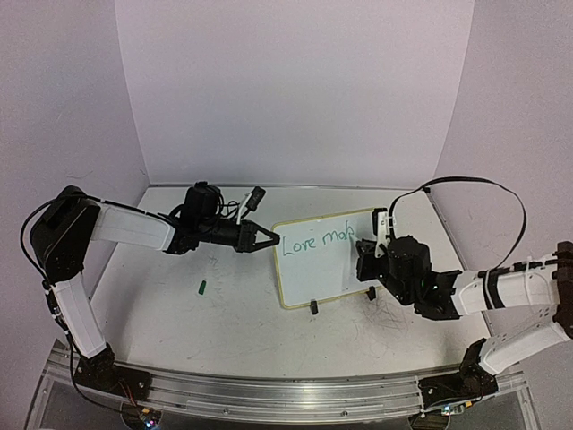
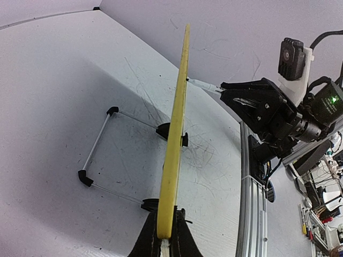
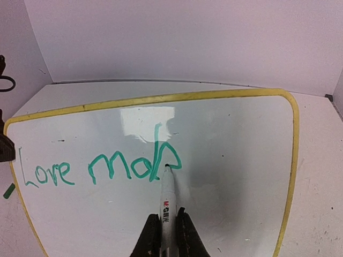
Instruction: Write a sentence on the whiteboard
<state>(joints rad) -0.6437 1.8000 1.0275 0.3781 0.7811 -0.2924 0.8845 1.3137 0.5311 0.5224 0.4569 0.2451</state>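
Steadies the whiteboard [image 1: 327, 269], upright on the table [image 1: 224, 313], with the left claw [image 1: 271, 239] clenched on its left edge. Grips the marker [image 3: 167, 195] in the right claw [image 3: 167, 215], tip touching the last green letter [image 3: 170, 155]. Risks tipping it or skewing the stroke if pressed too hard.

Plain pale walls [image 1: 295, 81] enclose a scuffed white table [image 1: 224, 322] edged by an aluminium rail [image 1: 269, 392].
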